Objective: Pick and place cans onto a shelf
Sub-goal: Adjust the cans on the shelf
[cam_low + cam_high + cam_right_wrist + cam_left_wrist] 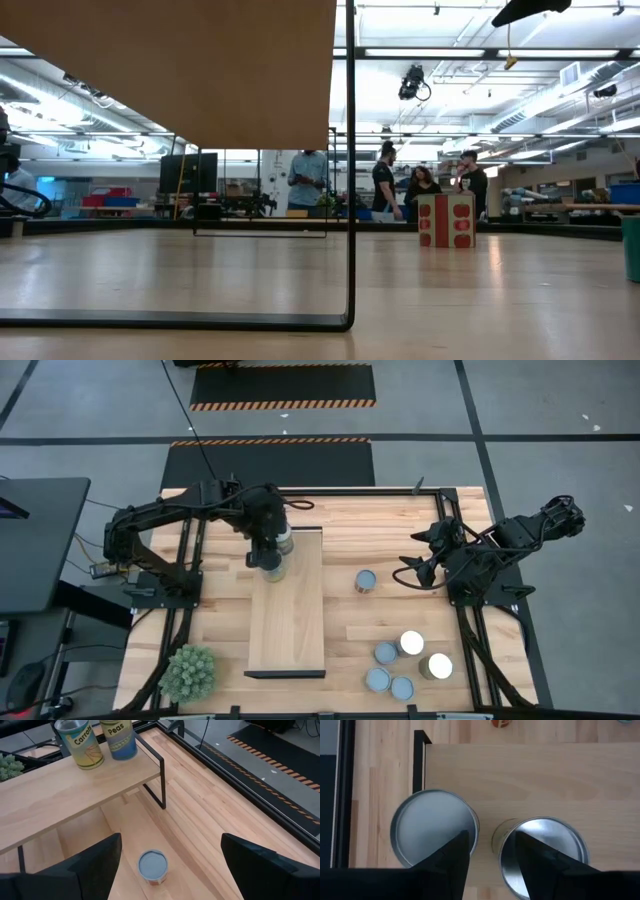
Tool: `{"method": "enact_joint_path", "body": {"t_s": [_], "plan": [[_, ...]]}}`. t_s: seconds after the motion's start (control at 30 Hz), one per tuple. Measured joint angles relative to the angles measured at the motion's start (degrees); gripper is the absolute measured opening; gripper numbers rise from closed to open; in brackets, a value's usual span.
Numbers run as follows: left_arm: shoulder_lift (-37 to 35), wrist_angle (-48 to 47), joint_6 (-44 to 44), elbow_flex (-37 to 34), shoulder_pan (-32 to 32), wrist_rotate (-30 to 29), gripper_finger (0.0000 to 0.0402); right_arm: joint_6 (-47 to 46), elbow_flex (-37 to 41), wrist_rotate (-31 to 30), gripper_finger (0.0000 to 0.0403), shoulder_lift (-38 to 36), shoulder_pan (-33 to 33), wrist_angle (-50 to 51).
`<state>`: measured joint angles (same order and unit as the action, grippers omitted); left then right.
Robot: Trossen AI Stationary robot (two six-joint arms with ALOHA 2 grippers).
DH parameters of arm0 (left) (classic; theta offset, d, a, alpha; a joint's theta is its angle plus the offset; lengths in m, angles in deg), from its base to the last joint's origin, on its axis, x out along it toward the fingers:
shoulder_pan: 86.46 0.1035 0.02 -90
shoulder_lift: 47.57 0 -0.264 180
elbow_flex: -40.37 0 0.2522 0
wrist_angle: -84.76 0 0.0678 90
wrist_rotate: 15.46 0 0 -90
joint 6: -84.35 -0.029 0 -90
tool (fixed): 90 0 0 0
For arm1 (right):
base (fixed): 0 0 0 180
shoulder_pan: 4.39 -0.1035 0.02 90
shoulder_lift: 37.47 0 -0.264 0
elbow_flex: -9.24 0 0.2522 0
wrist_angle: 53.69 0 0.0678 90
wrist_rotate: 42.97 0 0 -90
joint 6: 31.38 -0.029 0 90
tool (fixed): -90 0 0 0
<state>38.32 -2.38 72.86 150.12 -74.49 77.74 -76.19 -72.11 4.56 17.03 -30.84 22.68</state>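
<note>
The shelf (290, 610) is a pale wooden board on black legs standing on the table. Two cans stand upright on its far end, a pale-topped one (432, 827) and a shiny one (545, 850); the right wrist view shows them as Carrots (80, 742) and Peas (119, 737). My left gripper (492, 855) hangs open above them (270, 555), pointing down, one finger over each can's inner rim. My right gripper (167, 860) is open at the table's right (412, 557), beside a lone blue-topped can (152, 866) standing on the table (366, 580).
Several more cans stand together near the table's front right (405, 665). A spiky green plant (188, 672) sits at the front left corner. The shelf's black leg frame (350, 170) stands close in the low view. People stand in the room behind.
</note>
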Motion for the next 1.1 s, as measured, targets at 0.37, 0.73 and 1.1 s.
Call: {"method": "enact_joint_path", "body": {"t_s": [0.37, 0.73, 1.1], "plan": [[0.0, -2.6, -1.6, 0.0, 0.0, -1.9, 0.0266, 0.0, 0.0, -0.1, 0.0348, 0.0, 0.1, 0.0], [2.0, -3.2, -4.6, -0.1, 0.1, -1.9, 0.0234, 0.0, 0.0, -0.1, 0.0348, 0.0, 0.8, -0.4], [2.4, -3.9, -4.6, 0.1, 0.1, -1.7, 0.0177, 1.0, 0.0, 0.1, 0.0348, 0.9, 0.8, -1.0]]}}
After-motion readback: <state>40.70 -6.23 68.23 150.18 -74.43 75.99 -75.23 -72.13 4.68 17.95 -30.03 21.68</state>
